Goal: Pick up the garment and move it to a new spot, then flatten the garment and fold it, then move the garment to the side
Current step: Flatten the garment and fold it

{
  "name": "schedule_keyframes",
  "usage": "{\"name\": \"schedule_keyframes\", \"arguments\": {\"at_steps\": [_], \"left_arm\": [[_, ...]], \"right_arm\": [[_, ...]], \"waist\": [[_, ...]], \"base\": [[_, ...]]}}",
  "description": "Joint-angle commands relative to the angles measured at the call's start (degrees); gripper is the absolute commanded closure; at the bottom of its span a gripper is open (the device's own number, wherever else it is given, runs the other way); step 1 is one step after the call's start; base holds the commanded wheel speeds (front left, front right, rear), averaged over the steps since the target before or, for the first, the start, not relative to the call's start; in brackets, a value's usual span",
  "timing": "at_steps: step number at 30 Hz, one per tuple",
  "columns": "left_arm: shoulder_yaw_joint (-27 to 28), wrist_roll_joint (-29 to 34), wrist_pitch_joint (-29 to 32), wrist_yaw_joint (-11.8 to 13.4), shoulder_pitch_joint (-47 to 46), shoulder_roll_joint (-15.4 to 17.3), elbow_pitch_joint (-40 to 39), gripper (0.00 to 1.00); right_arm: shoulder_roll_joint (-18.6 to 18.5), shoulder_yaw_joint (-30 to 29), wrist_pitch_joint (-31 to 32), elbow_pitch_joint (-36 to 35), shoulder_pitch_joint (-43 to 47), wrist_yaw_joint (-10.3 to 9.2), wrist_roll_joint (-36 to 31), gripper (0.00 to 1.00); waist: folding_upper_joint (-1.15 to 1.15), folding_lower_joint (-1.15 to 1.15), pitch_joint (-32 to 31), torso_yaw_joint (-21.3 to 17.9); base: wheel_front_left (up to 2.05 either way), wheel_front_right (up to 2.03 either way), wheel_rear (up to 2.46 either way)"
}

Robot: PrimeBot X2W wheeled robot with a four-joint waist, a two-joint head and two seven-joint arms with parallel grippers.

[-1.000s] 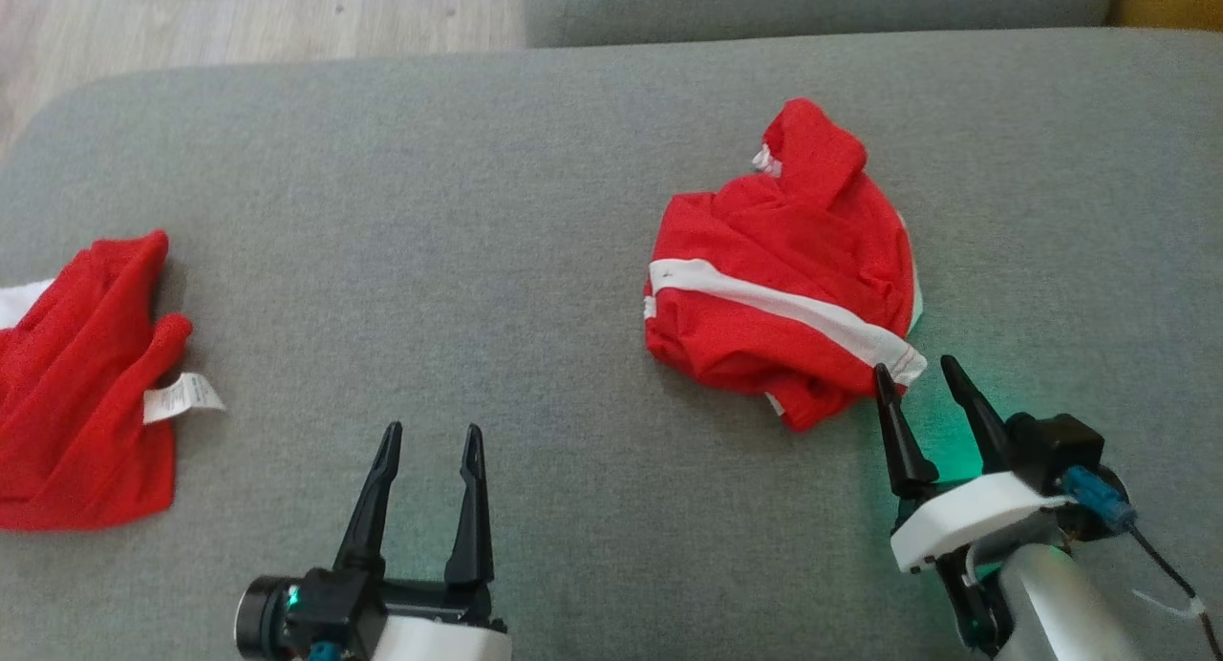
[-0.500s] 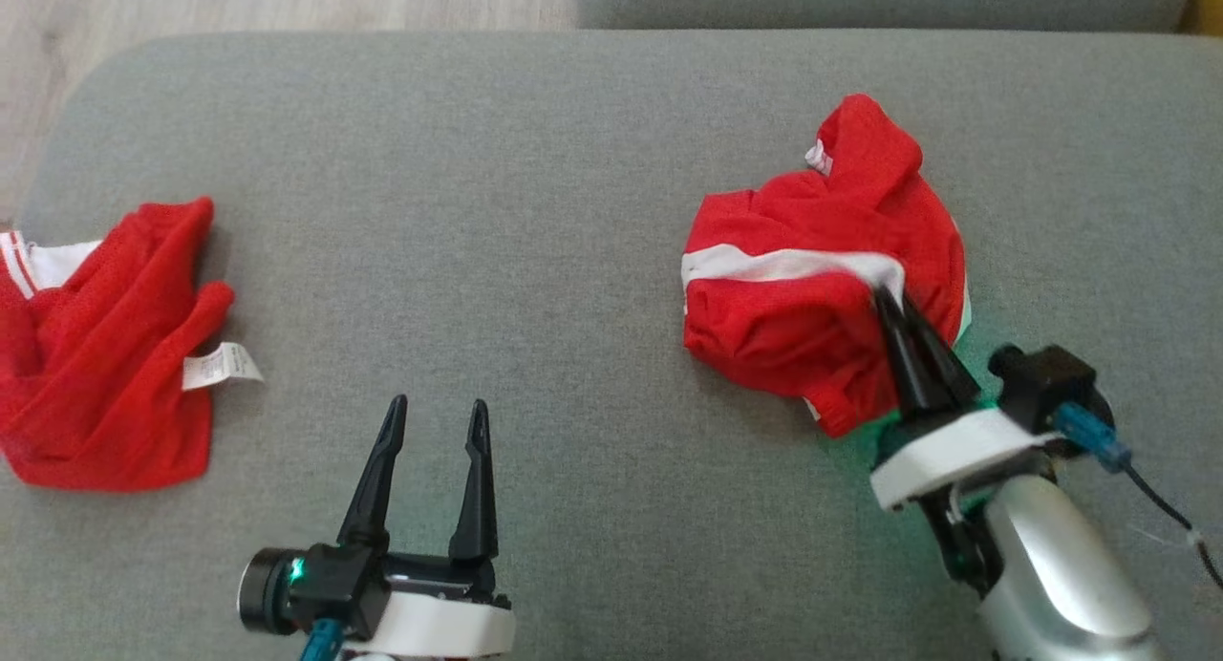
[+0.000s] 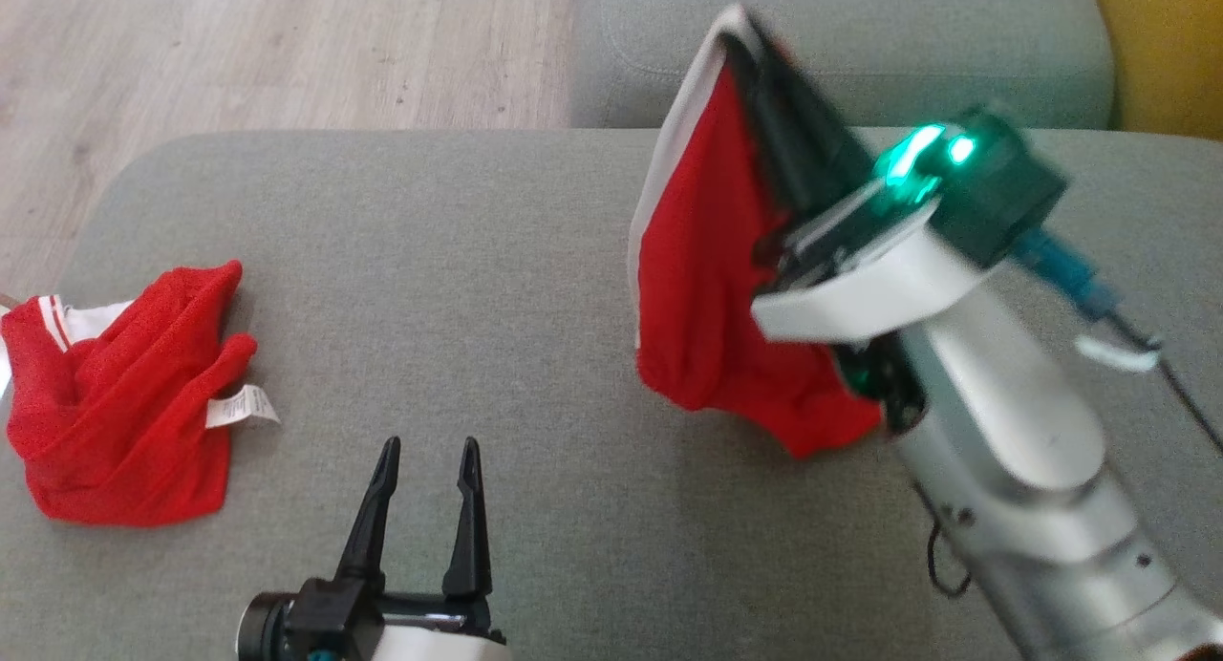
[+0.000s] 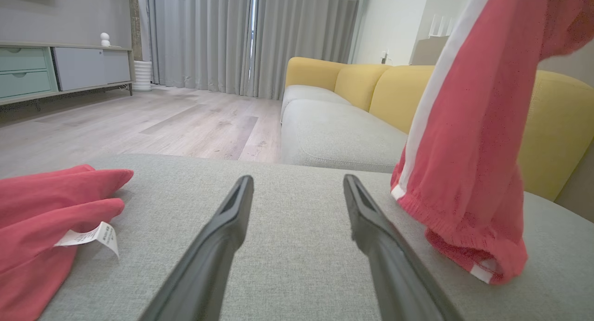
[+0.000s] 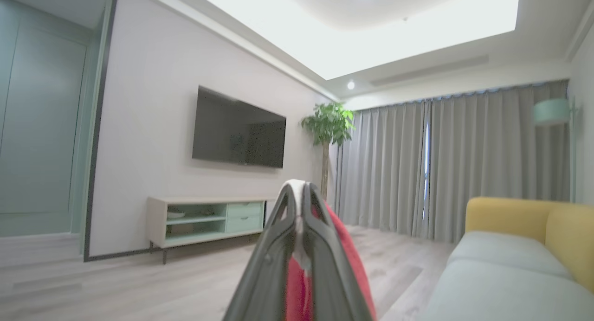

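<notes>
Looking down from the head camera, I see a big gray cushion (image 3: 430,241) with two red pieces of clothing on it. The right gripper (image 3: 747,45) is up high on the right side, far from me. Its two dark fingers are pressed together on the top edge of the red garment (image 3: 697,288). In the right wrist view the fingers (image 5: 269,265) meet at their tips, with white and red cloth pinched between them. The garment hangs down from that grip in a long shape. A white stripe (image 3: 664,164) runs down its left edge. In the left wrist view its low end has a stretchy hem. It reaches down to the cushion on the right and looks like it touches there. The right arm is a bit blurry.

The left gripper (image 3: 428,451) is near me, low and a little left of the middle. Its two fingers stand wide apart and point away from me. They hold nothing, and just gray cushion shows between them.

The other red garment (image 3: 124,394) lies crumpled at the left side of the cushion, well apart from both grippers. A small white tag (image 3: 244,411) sticks out on its right side. Some white cloth shows at its far left corner.

Past the cushion, on the far side, I see a wooden floor (image 3: 239,50) and a gray sofa seat (image 3: 1003,59) with a yellow back (image 4: 371,84).
</notes>
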Motion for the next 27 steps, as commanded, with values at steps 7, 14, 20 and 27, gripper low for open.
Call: {"name": "schedule_keyframes", "arguments": {"at_steps": [7, 14, 20, 27], "left_arm": [[2.61, 0.28, -0.37, 0.54, -0.38, -0.36, -2.57, 0.00], [2.18, -1.40, -0.37, 0.69, -0.44, -0.36, -3.15, 0.00], [-1.28, -3.91, -0.37, -1.44, -1.96, -0.36, -2.80, 0.00], [-10.39, -3.77, -0.37, -9.67, -5.76, -0.36, 3.03, 0.00]], "right_arm": [[-1.30, -7.61, -0.34, -6.97, -4.74, 0.43, -0.53, 1.00], [-9.44, -17.78, -0.34, -2.88, 6.41, 0.43, -4.29, 1.00], [-9.11, -25.83, 0.91, 8.80, 17.58, 0.43, -8.08, 1.00], [-5.20, -34.99, 0.07, 15.88, 16.70, 0.43, -18.38, 0.00]], "waist": [[0.00, 0.01, -0.45, -2.48], [0.00, 0.01, -0.21, -4.83], [0.00, 0.01, 2.31, -6.07], [0.00, 0.01, 4.98, -7.13]], "base": [[0.00, 0.00, 0.00], [0.00, 0.00, 0.00], [0.00, 0.00, 0.00], [0.00, 0.00, 0.00]]}}
